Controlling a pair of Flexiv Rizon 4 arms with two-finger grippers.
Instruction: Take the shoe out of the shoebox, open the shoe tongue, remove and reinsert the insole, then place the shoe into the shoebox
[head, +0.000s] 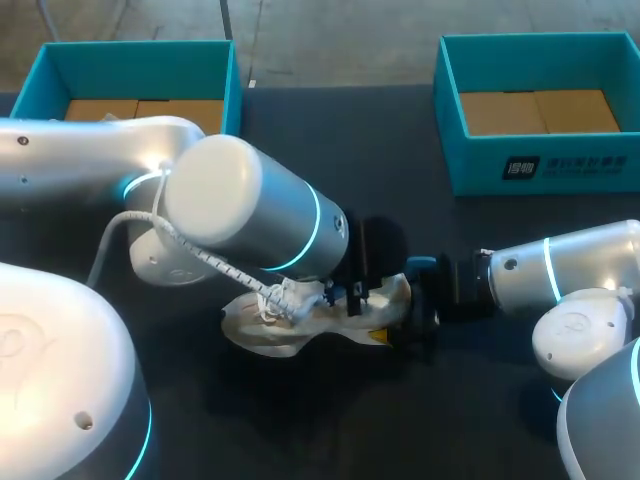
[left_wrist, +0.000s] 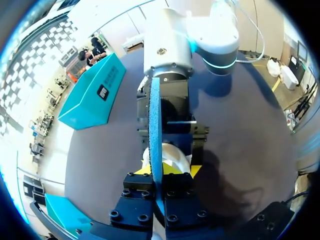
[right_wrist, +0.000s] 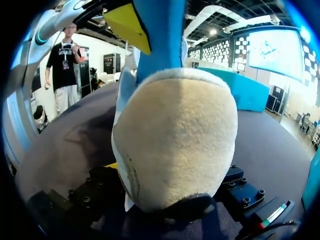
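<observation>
Though obscured overhead, the insole (left_wrist: 155, 115) seemingly sits pinched in left pincer (left_wrist: 165, 171).

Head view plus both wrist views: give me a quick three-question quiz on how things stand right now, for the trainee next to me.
1. True or false: the shoe is lying inside a shoebox.
2. Which one holds the blue insole? A) the left gripper B) the right gripper C) neither
3. Fill in: the right gripper is at the shoe's ___ end.

Key:
1. False. It is out on the table.
2. A
3. heel
</observation>
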